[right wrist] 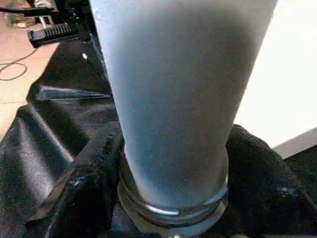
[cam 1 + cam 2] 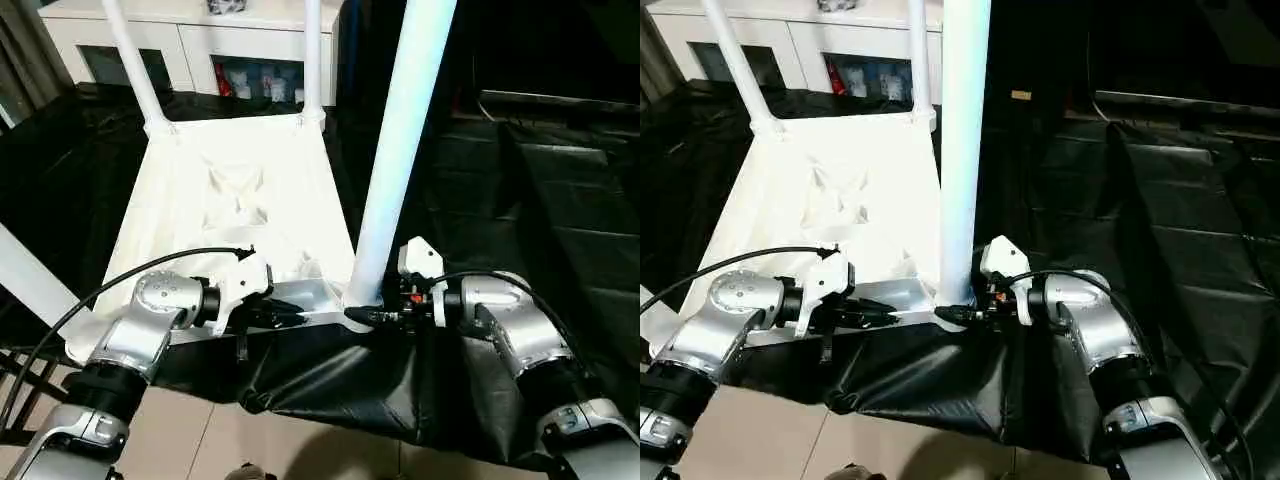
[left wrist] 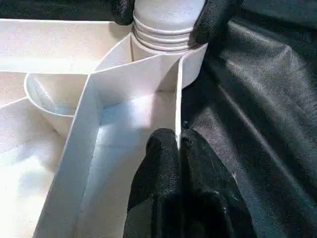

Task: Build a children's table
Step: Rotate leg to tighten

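My right hand point(image 2: 362, 316) brackets the white tapered tube leg point(image 2: 400, 150) at five o'clock on the white ribbed plastic tabletop point(image 2: 235, 200); cross-threading risks jamming. My left hand point(image 2: 300, 316) pinches the rim, closed.

A black wrinkled plastic sheet point(image 2: 560, 200) covers the work surface and hangs over its near edge. Beige glossy floor tiles point(image 2: 200, 440) lie below. A white low cabinet point(image 2: 190, 40) with open shelf compartments stands at the far side.

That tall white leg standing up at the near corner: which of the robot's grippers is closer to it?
Right. The right gripper has its fingers around the leg base; the left gripper pinches the tabletop rim beside that corner.
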Robot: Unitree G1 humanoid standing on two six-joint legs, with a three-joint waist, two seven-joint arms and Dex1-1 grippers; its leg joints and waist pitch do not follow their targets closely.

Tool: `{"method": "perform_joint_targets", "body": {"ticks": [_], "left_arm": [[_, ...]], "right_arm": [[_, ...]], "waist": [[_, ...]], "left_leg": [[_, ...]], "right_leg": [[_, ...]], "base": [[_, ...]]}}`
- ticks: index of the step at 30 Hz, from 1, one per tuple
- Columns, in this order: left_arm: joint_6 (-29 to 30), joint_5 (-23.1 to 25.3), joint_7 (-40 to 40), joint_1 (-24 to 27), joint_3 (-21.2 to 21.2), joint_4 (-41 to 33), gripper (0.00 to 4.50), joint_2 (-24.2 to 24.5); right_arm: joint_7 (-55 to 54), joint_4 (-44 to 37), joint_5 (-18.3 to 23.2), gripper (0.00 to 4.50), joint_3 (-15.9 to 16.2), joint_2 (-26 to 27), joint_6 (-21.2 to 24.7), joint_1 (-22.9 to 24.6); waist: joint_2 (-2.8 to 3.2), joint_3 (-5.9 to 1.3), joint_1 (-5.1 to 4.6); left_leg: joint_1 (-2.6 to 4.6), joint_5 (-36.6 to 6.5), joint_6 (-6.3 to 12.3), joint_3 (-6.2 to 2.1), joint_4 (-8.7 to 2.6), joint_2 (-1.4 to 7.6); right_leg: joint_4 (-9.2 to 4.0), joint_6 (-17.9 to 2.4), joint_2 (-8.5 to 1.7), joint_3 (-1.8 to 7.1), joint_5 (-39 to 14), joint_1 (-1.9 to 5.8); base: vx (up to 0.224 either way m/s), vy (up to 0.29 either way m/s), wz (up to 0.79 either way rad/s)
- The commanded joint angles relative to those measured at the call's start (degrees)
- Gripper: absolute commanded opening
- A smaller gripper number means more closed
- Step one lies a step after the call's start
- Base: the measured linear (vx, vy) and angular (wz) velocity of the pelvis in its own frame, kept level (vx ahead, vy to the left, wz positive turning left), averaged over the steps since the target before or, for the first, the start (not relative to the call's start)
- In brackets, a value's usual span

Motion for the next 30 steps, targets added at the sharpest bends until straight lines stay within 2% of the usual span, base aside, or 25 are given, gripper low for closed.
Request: {"method": "perform_joint_targets", "body": {"ticks": [1,4,6,7,9,10,12,14,15,16,17,21,24,25,26,27,30], "left_arm": [[0.14,-1.67,0.36,-0.24,0.3,-0.82,0.0,-0.12],[-0.28,-1.24,0.97,-0.4,0.48,-0.28,0.0,-0.34],[-0.43,-1.25,2.09,-0.48,0.93,-0.01,0.0,-0.76],[-0.25,-1.06,5.65,-0.76,2.09,0.62,0.0,-1.94],[0.0,-0.6,8.55,-1.09,2.75,1.13,0.0,-2.83],[-0.06,-0.14,10.31,-1.37,2.97,1.53,0.0,-3.33],[0.11,0.67,13.07,-1.91,3.27,2.29,0.0,-4.02],[1.17,3.33,20.97,-3.2,3.21,3.71,0.0,-7.14],[1.32,3.56,21.74,-3.28,3.17,3.72,0.0,-7.56],[1.65,3.72,22.44,-3.36,2.88,3.45,0.0,-8.5],[1.72,4.36,23.92,-3.46,2.33,3.34,0.0,-9.81],[2.24,6.51,29.14,-3.06,-0.06,1.9,0.0,-15.22],[2.15,7.25,30.0,-2.3,-1.34,0.47,0.0,-16.66],[2.05,7.39,30.03,-2.13,-1.6,0.28,0.0,-16.7],[1.97,7.46,30.1,-2.12,-1.62,0.29,0.0,-16.66],[1.32,7.84,30.25,-2.02,-1.48,0.35,0.0,-16.14],[0.61,7.89,28.87,-1.56,-0.87,-0.36,0.0,-14.84]], "right_arm": [[3.95,-0.55,0.56,2.71,2.36,0.45,-0.57,-0.01],[4.59,-0.79,0.47,2.7,2.64,0.3,-0.79,0.41],[4.3,-1.16,0.53,2.7,2.68,0.36,-0.93,0.96],[1.58,-1.95,0.49,2.7,2.01,1.19,-0.92,2.23],[-1.94,-2.1,0.17,2.7,1.18,2.29,-0.86,2.94],[-4.21,-1.83,-0.17,2.7,0.66,2.99,-0.99,3.13],[-7.58,-1.28,-0.83,2.7,0.01,3.95,-1.14,3.27],[-23.15,0.49,-3.52,2.69,-2.77,8.98,-1.62,4.33],[-24.8,0.53,-3.76,2.69,-3.04,9.57,-1.58,4.5],[-27.9,0.66,-4.35,2.69,-3.38,10.75,-1.75,4.68],[-30.54,0.59,-4.37,2.68,-3.88,12.24,-1.7,5.02],[-42.33,0.26,-6.02,2.68,-4.75,18.8,-1.83,6.18],[-44.25,-0.06,-6.14,2.68,-4.42,21.05,-2.94,6.2],[-44.81,-0.05,-6.28,3.24,-4.49,21.37,-3.52,6.08],[-44.9,-0.03,-6.31,3.38,-4.52,21.37,-3.59,6.02],[-44.86,0.18,-5.92,3.38,-5.01,21.17,-3.89,5.51],[-43.03,0.19,-5.63,3.61,-5.19,19.42,-4.65,4.61]], "waist": [[0.22,-3.76,0.19],[0.33,-3.74,0.2],[0.17,-3.69,0.2],[0.45,-3.69,0.16],[0.15,-3.66,0.26],[0.19,-3.5,0.19],[0.11,-3.32,-0.17],[-0.07,-3.09,-0.7],[-0.05,-3.14,-0.83],[-0.27,-3.2,-1.02],[-0.17,-3.13,-1.16],[-0.25,-3.13,-1.72],[-0.26,-3.23,-1.71],[-0.19,-3.25,-1.68],[-0.15,-3.26,-1.74],[-0.47,-3.31,-1.68],[-0.25,-3.28,-1.57]], "left_leg": [[0.6,-10.68,3.35,-0.78,-3.73,2.13],[0.65,-11.29,3.27,-0.77,-3.75,2.13],[0.66,-12.2,2.9,-0.79,-3.86,2.13],[0.7,-12.67,2.61,-0.79,-3.87,2.15],[0.77,-13.14,2.29,-0.81,-3.96,2.14],[0.69,-13.37,2.14,-0.83,-4.09,2.18],[0.78,-15.25,1.15,-0.97,-4.36,2.08],[0.96,-16.49,-0.42,-1.12,-4.56,1.85],[0.88,-16.61,-0.77,-1.22,-4.63,1.78],[0.77,-16.37,-0.9,-1.39,-4.73,1.79],[1.04,-16.94,-0.64,-1.26,-4.67,1.82],[0.87,-17.52,-0.26,-1.32,-4.82,1.82],[0.74,-17.35,0.33,-1.32,-4.81,1.75],[0.65,-17.15,0.58,-1.35,-4.8,1.76],[0.55,-16.97,0.76,-1.31,-4.81,1.72],[0.56,-16.79,0.93,-1.27,-4.76,1.71],[0.47,-16.11,1.48,-1.24,-4.73,1.73]], "right_leg": [[-3.28,-15.47,-2.7,1.85,-6.2,3.13],[-3.3,-15.94,-2.6,1.79,-5.33,3.15],[-3.44,-15.8,-2.66,1.79,-6.45,3.22],[-3.51,-15.72,-2.66,1.82,-6.74,3.16],[-3.62,-15.38,-2.65,1.85,-7.47,3.26],[-3.74,-15.08,-2.65,1.89,-8.22,3.16],[-4.11,-13.98,-2.74,1.88,-12.02,3.11],[-4.78,-11.9,-2.89,2.06,-17.53,2.85],[-4.82,-11.21,-2.94,2.02,-18.93,2.99],[-5.01,-9.92,-3.01,1.99,-20.48,3.07],[-5.25,-9.68,-2.93,2.13,-20.78,2.58],[-5.41,-9.05,-2.81,2.16,-21.06,2.5],[-5.36,-8.83,-2.78,2.17,-20.31,2.51],[-5.28,-8.85,-2.82,2.19,-19.68,2.51],[-5.25,-8.94,-2.77,2.19,-18.98,2.55],[-5.23,-8.97,-2.75,2.17,-18.57,2.59],[-5.06,-9.49,-2.79,2.19,-17.01,2.6]], "base": [[0.0,0.0,0.0],[0.0,0.0,0.0],[0.0,0.0,0.0],[0.0,0.0,0.0],[0.0,0.0,0.0],[0.0,0.0,0.0],[0.0,0.0,0.0],[0.0,0.0,0.0],[0.0,0.0,0.0],[0.0,0.0,0.0],[0.0,0.0,0.0],[0.0,0.0,0.0],[0.0,0.0,0.0],[0.0,0.0,0.0],[0.0,0.0,0.0],[0.0,0.0,0.0],[0.0,0.0,0.0]]}}
